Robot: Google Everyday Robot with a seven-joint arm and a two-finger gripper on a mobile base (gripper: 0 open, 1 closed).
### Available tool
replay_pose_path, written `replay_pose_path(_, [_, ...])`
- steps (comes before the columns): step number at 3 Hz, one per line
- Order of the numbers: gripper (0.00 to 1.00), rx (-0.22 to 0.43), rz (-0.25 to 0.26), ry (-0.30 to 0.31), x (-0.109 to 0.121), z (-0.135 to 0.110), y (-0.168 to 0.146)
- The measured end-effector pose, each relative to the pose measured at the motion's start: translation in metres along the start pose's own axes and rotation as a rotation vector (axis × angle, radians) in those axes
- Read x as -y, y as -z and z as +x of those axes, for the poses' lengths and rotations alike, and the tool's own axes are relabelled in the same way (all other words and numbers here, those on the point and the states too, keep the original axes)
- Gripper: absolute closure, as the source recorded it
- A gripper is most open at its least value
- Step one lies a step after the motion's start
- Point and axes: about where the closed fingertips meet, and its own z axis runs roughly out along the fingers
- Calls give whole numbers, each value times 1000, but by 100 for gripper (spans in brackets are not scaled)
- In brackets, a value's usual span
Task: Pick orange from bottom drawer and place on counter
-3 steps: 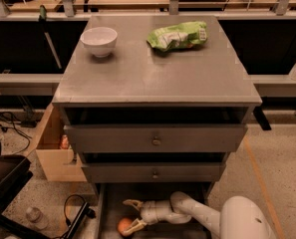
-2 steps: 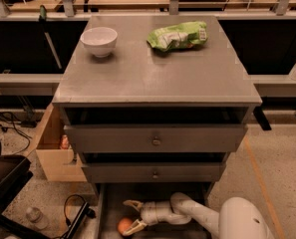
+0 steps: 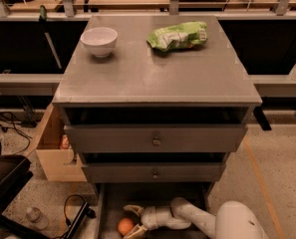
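In the camera view, the orange (image 3: 125, 226) lay on the floor of the bottom drawer (image 3: 111, 199), which was pulled out at the foot of the cabinet, near its left side. The gripper (image 3: 131, 221) was low inside that drawer, reaching in from the right at the end of the white arm (image 3: 187, 215). Its jaws stood wide, one finger beyond the orange and one on the near side, with the fruit about at their tips. Whether either finger touched it could not be told.

The main risk was probably a shallow grasp. If the jaws closed with the orange only at the tips, the smooth round skin could squirt out and roll toward the left wall or the back of the drawer, under the cabinet. A nudge before closing would likely do the same, since nothing there would stop a round fruit.

The lift looked tight as well. The two upper drawers (image 3: 155, 139) overhung the back of the tray, so a straight rise could knock the gripper or the fruit against the lowest front (image 3: 155, 173); backing out first seemed wiser.

On the surface (image 3: 152, 78) a white bowl (image 3: 99, 40) stood at the back left and a green bag (image 3: 177, 35) at the back right. The bare front part seemed the safer spot, though an orange set down carelessly might roll off the edge.
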Motion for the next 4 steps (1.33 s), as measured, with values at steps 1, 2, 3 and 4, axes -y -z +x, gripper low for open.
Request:
replay_pose_path(1, [24,-4,-8,-6,-3,8,-4])
replay_pose_path(2, [23,-15,-17,-11,-4,18,-8])
replay_pose_path(3, [22,-44,-25,-12,-5,28,-14])
replay_pose_path(4, [35,-58,-31,-5,-7,34,-19])
